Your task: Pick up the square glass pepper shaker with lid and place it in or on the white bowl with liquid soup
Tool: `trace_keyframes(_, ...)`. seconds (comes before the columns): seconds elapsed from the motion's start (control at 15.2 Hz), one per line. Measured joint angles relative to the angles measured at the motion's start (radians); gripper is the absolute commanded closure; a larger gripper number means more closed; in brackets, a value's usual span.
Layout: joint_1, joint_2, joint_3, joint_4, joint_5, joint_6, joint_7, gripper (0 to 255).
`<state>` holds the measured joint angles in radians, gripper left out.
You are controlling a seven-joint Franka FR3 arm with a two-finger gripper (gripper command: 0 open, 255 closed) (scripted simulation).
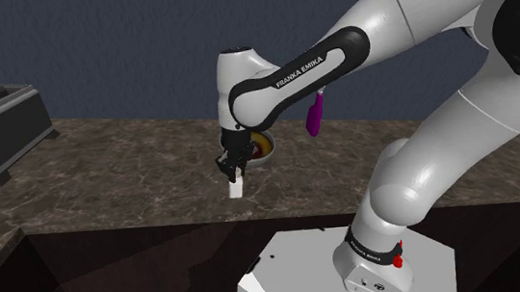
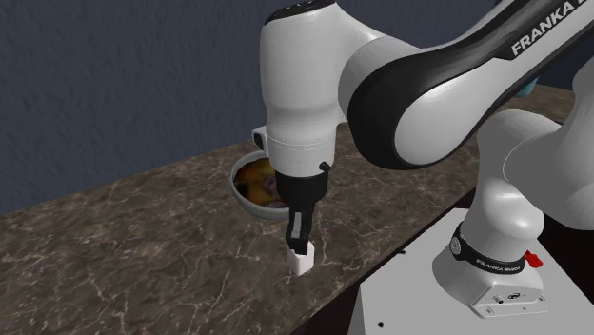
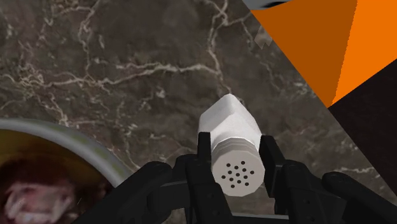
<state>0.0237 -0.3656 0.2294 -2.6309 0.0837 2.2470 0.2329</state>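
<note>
You're pinching the white square pepper shaker with a perforated round lid (image 3: 229,121) in the all-black two-finger hand (image 3: 235,142). The fingers (image 3: 203,149) are pressing on opposite sides of the lid end, so the shaker is hanging upright under the wrist. It's sitting close to the front edge of the dark marbled worktop (image 2: 143,247). I can't tell whether its base is touching the worktop or just off it. The greyish-white round bowl of brown soup (image 2: 249,181) is lying just behind it toward the back edge, likely needing only a short lift over the rim. Gripping high is leaving the base free to go in first.
</note>
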Motion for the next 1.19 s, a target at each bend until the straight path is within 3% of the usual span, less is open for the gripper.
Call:
trace_keyframes(0.53,0.000,0.000,0.000,0.000,0.000,0.000,0.000,255)
trace_keyframes(1.19,0.004,-0.071,-0.011,0.070,0.004,-0.140,-0.005,255)
